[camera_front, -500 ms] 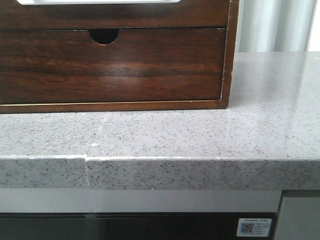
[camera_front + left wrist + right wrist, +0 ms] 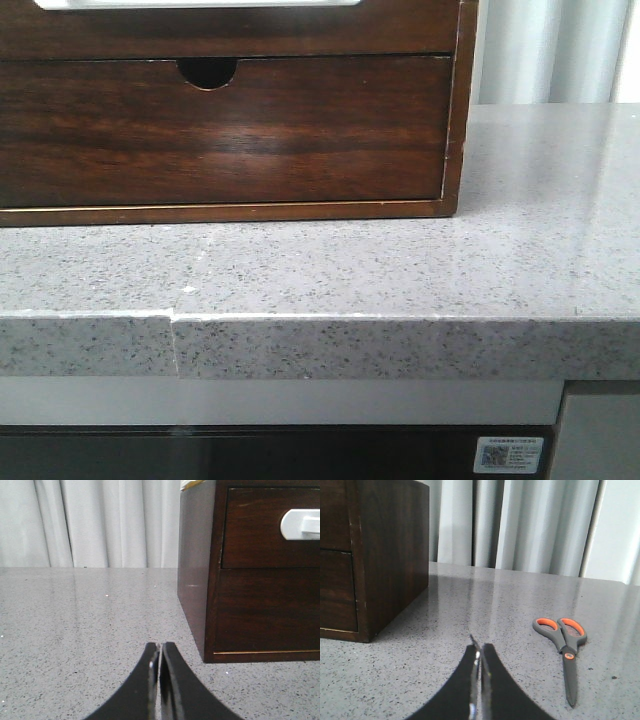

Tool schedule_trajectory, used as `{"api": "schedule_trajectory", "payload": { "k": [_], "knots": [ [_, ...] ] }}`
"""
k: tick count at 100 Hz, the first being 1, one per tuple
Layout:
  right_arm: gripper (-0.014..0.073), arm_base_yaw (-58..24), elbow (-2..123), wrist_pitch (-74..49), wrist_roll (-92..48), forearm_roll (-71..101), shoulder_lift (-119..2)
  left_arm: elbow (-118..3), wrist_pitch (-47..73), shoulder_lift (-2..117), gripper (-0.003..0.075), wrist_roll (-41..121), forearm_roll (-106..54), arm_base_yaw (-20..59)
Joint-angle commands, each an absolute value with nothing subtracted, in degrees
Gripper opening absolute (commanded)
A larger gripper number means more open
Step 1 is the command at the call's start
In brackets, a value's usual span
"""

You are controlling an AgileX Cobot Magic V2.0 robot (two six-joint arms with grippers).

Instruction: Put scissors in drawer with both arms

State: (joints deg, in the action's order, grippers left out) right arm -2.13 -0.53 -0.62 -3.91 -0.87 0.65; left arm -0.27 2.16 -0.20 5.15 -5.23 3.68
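Nothing done yet: I am starting from rest.

I am seeing the scissors (image 2: 563,647) lying flat on the countertop (image 2: 510,605), apart from the cabinet (image 2: 385,555); the drawer (image 2: 220,130) sits shut; left gripper (image 2: 160,652) and right gripper (image 2: 480,655) pinched together, empty.

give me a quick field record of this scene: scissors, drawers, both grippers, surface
scissors: grey with orange-lined handles, lying flat on the countertop, blades closed, untouched
cabinet: dark wood, standing on the countertop
notched drawer: closed, half-round finger notch at top edge
upper drawer: closed, white handle
left gripper: shut, empty, low over the countertop beside the cabinet
right gripper: shut, empty, short of the scissors
countertop: grey speckled stone
task progress: scissors not yet picked up
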Motion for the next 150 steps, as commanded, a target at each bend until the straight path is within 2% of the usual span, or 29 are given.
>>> {"api": "schedule_trajectory", "payload": {
  "k": [1,40,67,89,106,150],
  "knots": [
    [-0.0069,-1.70,-1.56,4.32,-3.93,-1.42,1.74,1.73,-2.29,-2.03,-0.0020,4.53,-5.44,3.61],
    [-0.0069,-1.70,1.27,3.16,-3.93,4.17,1.74,-0.58,-5.45,-2.03,-0.0020,4.53,-8.32,3.61],
    [-0.0069,-1.70,16.24,-8.97,-3.93,4.60,-5.03,-14.57,7.16,1.99,-0.0020,4.53,-8.72,3.61],
    [-0.0069,-1.70,30.07,-22.55,-3.93,0.71,-17.84,-27.32,18.84,13.46,-0.0020,4.88,-8.36,3.61],
    [-0.0069,-1.70,38.20,-30.76,-3.93,0.46,-25.27,-32.76,21.89,20.57,-0.0020,5.00,-8.36,3.61],
    [-0.0069,-1.70,39.56,-31.79,-3.93,0.35,-29.61,-33.21,21.87,24.14,-0.0020,5.00,-8.36,3.61]
  ]
}}
